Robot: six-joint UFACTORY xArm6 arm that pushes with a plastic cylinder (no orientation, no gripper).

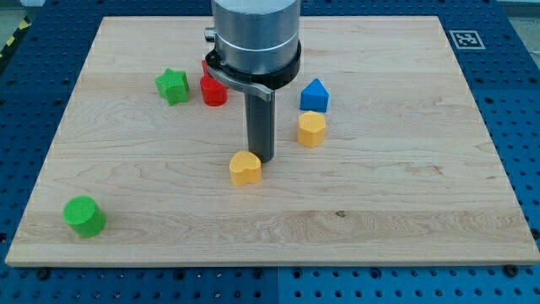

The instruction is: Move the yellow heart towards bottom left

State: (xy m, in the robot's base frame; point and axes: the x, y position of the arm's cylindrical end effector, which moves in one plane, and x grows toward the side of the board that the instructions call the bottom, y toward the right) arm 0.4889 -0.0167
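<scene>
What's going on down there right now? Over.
My tip at yellow heart's upper-right edge. Path toward bottom left open; green cylinder sits in near corner.

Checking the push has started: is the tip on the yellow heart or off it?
On it, apparently: my tip meets the yellow heart at its upper-right edge, no gap visible.

Single camera, no second view. Looks from the 6 o'clock edge, raised, tilted down toward 12 o'clock. Mid distance: nearly the whole wooden counter [405, 211] fits in frame, its far edge narrower. Arm body enters at 12 o'clock, cropped by the frame top.
</scene>
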